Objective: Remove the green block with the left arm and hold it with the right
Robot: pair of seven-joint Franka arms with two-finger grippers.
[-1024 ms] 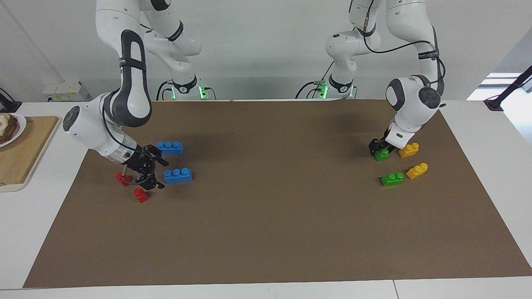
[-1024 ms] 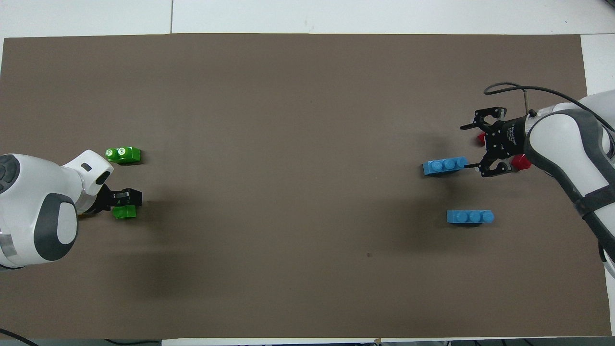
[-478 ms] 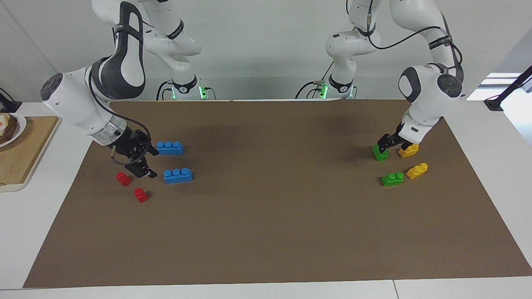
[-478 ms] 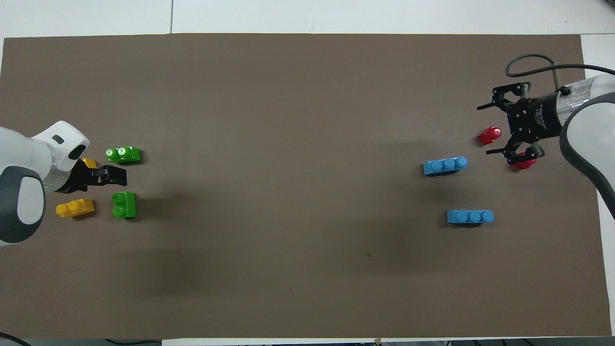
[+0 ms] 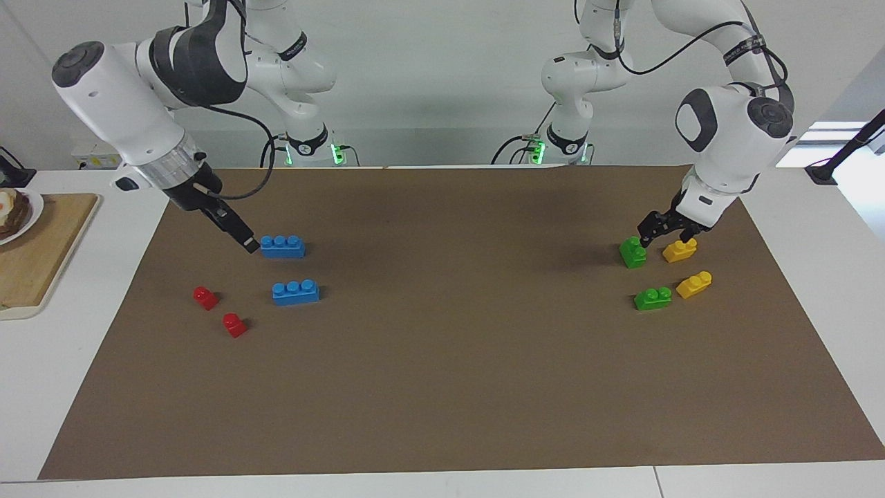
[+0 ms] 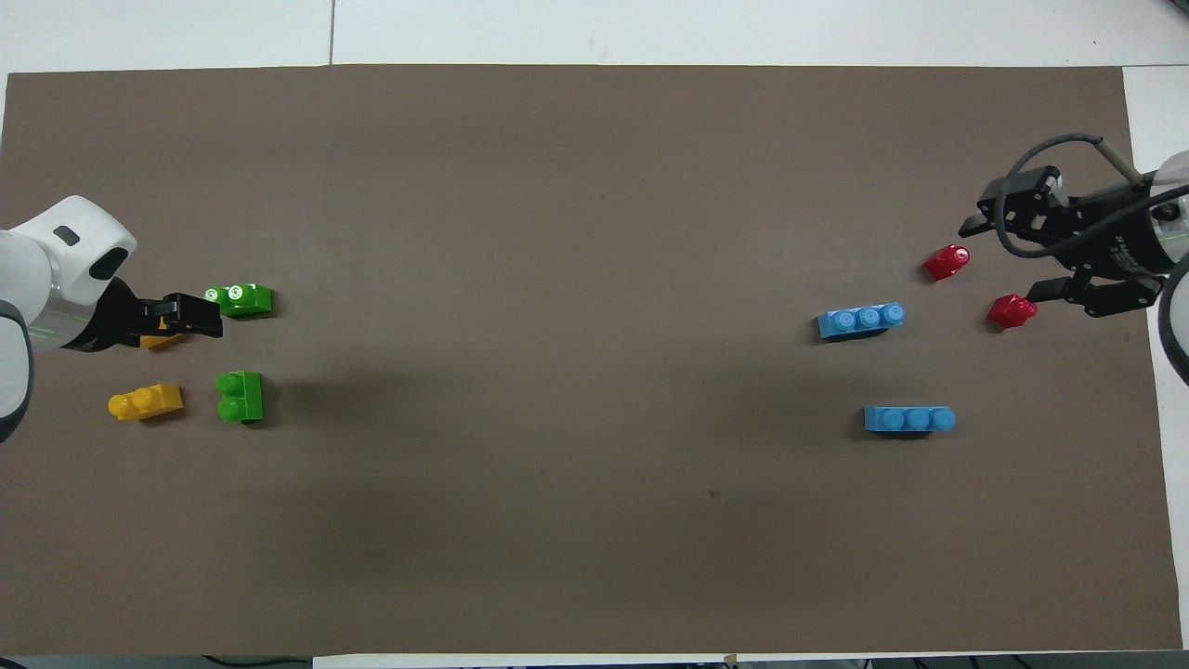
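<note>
Beside green block (image 5: 632,252), left gripper (image 5: 665,227) apparently empty

Robotics lab — tabletop manipulation bench

Two white Franka arms bolted at one edge of a white table (image 5: 41,387), their bases lit green, cables trailing along a bare pale wall; a brown mat (image 5: 442,360) covers the work surface; toy bricks laid out in colour sets — blue (image 5: 296,292), red (image 5: 234,325), green (image 5: 652,298), yellow (image 5: 694,284) (test props, by their tidy grouping); a wooden board (image 5: 41,256) with a plate at one end.
</note>
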